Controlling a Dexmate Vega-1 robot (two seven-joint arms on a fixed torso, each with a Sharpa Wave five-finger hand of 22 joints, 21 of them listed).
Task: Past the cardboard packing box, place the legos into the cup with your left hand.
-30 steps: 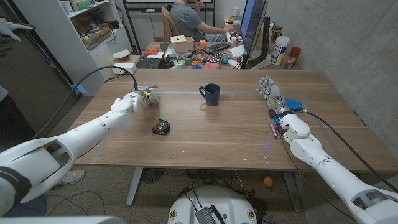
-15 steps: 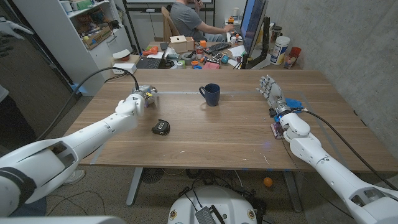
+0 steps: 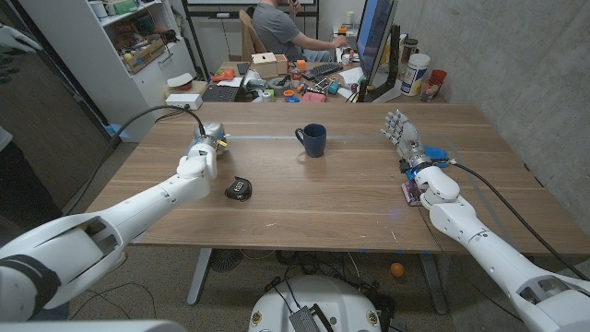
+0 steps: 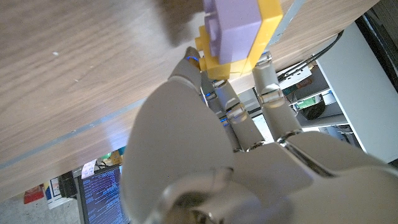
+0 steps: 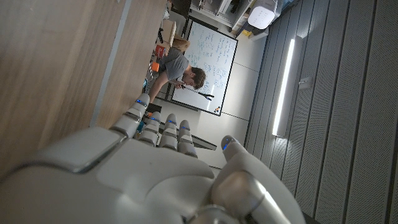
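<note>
My left hand [image 3: 197, 164] hangs over the left part of the wooden table [image 3: 323, 198] and grips a lego piece [image 3: 215, 139]. The left wrist view shows the lego piece [image 4: 237, 36] as purple and yellow bricks stuck together, pinched at the fingertips [image 4: 268, 70] above the wood. A dark blue cup [image 3: 312, 140] with its handle to the left stands upright at the table's far middle, well to the right of that hand. My right hand [image 3: 403, 135] stands at the far right with fingers apart and holds nothing; the same hand [image 5: 155, 168] fills the right wrist view's lower half.
A small black object [image 3: 238, 189] lies on the table just right of my left hand. Behind the table's far edge is a cluttered desk with a small cardboard box [image 3: 267, 65], a monitor [image 3: 376, 37] and a seated person [image 3: 277, 26]. Shelves [image 3: 138, 41] stand at the far left.
My left hand has shifted only slightly and closed on the lego piece. The right hand, cup and black object have stayed put.
</note>
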